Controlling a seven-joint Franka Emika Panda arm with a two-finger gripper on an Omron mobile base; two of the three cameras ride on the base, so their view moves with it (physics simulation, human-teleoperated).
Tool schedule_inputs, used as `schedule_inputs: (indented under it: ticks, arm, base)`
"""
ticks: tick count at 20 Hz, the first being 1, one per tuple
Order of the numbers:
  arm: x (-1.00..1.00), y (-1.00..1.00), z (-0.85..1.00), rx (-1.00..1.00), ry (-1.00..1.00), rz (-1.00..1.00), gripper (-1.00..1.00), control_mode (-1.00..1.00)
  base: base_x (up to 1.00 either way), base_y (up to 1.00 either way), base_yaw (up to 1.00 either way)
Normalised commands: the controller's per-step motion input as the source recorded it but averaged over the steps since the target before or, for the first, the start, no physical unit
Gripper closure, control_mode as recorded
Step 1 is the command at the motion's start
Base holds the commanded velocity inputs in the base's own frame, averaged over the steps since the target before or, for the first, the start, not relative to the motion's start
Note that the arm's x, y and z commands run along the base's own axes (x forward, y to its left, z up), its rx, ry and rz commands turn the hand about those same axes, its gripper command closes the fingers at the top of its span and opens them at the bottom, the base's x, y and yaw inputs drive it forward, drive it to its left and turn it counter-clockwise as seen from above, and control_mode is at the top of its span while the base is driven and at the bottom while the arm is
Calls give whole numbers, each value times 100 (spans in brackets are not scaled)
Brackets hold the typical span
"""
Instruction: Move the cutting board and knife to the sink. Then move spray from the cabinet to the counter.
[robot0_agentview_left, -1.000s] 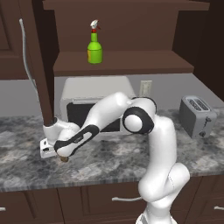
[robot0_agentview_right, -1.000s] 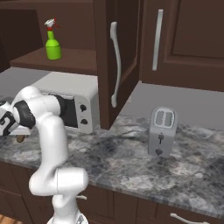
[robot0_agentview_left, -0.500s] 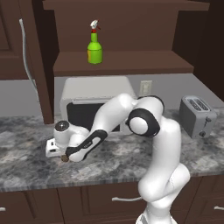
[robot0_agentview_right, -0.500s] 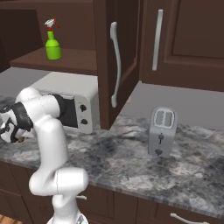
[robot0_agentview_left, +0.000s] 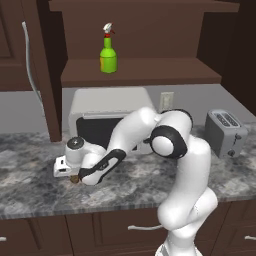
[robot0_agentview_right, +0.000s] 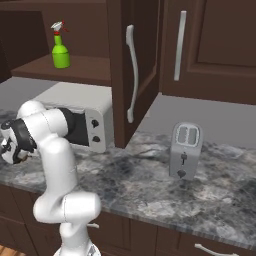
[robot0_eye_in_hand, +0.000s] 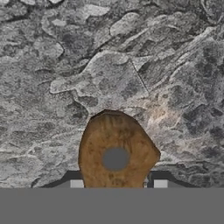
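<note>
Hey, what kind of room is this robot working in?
A kitchen, rendered: a marbled stone counter over drawers, a microwave and toaster on it, dark wall cabinets above.

No readable text, labels, numbers anywhere.

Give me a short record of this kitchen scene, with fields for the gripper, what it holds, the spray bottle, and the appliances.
gripper: low over the counter, at the left; its jaws are closed on a brown wooden piece
held thing: brown wooden end with a dark round spot, probably the knife handle seen end-on
spray bottle: green, upright on the open cabinet shelf
microwave: white, under the shelf, behind the arm
toaster: grey, on the counter at the right
</note>
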Motion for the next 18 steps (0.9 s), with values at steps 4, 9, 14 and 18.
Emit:
schedule_inputs:
  ticks: [4, 9, 14, 18]
  arm:
    - [-7, 9, 100, 0, 2, -2, 100, -100]
    - [-81, -8, 98, 0, 7, -2, 100, -100]
    - [-100, -52, 87, 0, 15, -6, 100, -100]
    - [-100, -50, 96, 0, 15, -4, 100, -100]
  base:
    - [0, 0, 0]
    - [0, 0, 0]
    - [0, 0, 0]
    - [0, 0, 0]
